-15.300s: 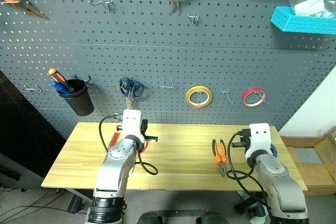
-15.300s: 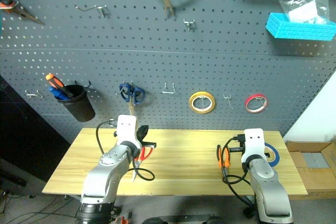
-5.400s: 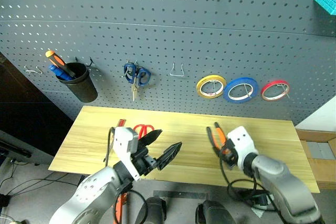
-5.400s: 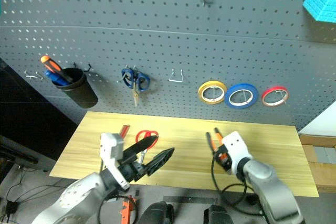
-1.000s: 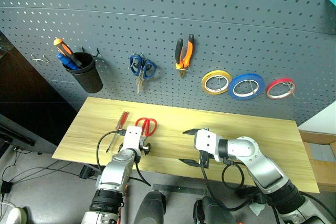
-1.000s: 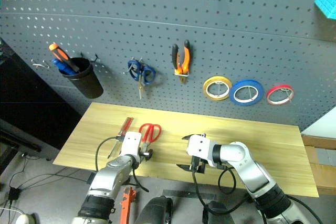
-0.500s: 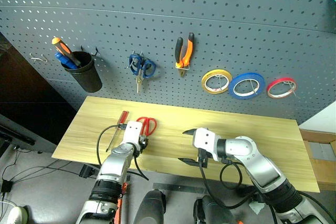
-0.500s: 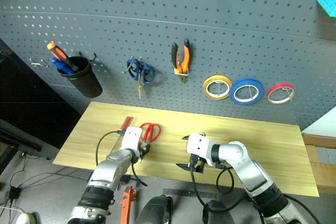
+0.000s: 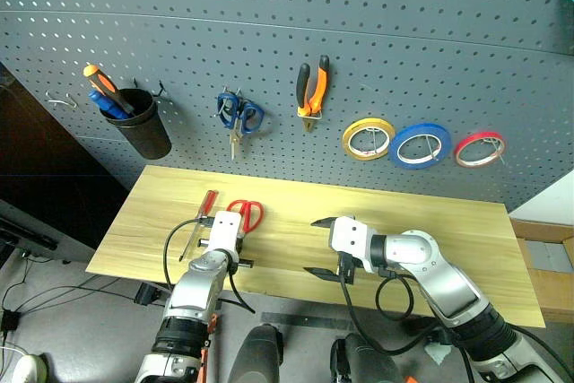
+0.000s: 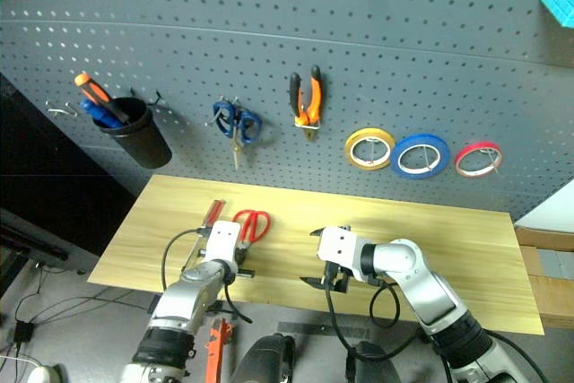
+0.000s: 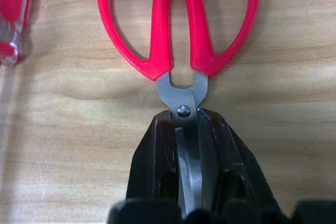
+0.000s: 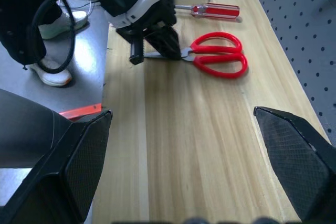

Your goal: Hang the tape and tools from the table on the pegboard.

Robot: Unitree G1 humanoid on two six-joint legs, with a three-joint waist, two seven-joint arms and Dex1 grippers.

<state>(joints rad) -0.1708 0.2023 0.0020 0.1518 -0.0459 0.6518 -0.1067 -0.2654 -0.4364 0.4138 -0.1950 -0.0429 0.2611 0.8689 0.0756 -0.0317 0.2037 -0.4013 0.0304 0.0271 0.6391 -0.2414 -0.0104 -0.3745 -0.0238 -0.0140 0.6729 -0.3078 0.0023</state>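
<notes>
Silver-grey jointed arms, white boxy wrist housings, black looping cables, left claw (image 9: 240,251) and right claw (image 9: 320,246) with black tapered fingers

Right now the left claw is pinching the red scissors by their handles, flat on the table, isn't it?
Not by the handles. The left wrist view shows the left claw closed on the blades of the red scissors, just behind the pivot screw; the red handles lie free beyond it. They do lie flat on the table.

Red-handled scissors (image 11: 178,30) lie on the pale, plank-grained worktop (image 9: 430,221); above it, blue tape (image 9: 420,144) on the dark grey pegboard (image 9: 269,60)
</notes>
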